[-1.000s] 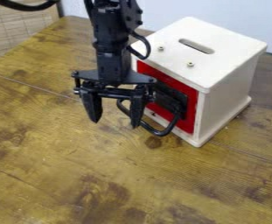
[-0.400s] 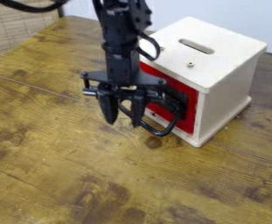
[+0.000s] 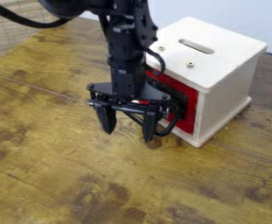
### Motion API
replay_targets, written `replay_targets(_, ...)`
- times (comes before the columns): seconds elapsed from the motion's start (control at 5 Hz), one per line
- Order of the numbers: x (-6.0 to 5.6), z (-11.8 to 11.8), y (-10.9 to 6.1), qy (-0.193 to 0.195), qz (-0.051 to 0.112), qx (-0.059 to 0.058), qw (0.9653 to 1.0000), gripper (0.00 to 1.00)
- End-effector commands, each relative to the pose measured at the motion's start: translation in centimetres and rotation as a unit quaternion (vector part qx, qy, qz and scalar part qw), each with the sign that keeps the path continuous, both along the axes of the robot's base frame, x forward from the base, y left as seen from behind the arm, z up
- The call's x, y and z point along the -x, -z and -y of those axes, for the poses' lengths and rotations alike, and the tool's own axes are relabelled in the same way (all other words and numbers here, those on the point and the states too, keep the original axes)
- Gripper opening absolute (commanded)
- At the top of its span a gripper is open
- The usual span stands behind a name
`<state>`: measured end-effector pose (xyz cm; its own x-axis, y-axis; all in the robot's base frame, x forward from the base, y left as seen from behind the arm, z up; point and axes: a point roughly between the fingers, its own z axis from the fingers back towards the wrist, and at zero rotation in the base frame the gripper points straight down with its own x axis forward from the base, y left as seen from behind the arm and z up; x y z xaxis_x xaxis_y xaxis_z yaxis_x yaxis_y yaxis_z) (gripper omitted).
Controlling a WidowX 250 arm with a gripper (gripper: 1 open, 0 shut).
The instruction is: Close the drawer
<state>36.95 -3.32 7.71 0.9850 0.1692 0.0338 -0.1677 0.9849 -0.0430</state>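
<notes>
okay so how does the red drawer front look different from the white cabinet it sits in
The drawer shows a red face with a black front plate; the cabinet is plain cream-white. The drawer carries a black wire loop handle hanging forward and down; the cabinet has no handle, only a slot in its top. The drawer's face is only a little smaller than the cabinet's side around it. Both are boxy with straight edges.

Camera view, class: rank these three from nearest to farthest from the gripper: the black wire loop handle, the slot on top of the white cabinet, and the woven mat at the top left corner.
1. Black wire loop handle: right beside the open gripper, at the drawer front.
2. Slot: up and right, on top of the white cabinet.
3. Woven mat: far off at the top left corner.
</notes>
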Motion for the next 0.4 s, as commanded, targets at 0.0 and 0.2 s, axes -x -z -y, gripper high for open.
replay_targets(0.0,-0.2,-0.3,-1.5,0.009,0.041,0.004,0.9991,1.0)
replay_targets(0.2,-0.5,-1.4,-0.3,0.0,0.043,0.002,0.9991,1.0)
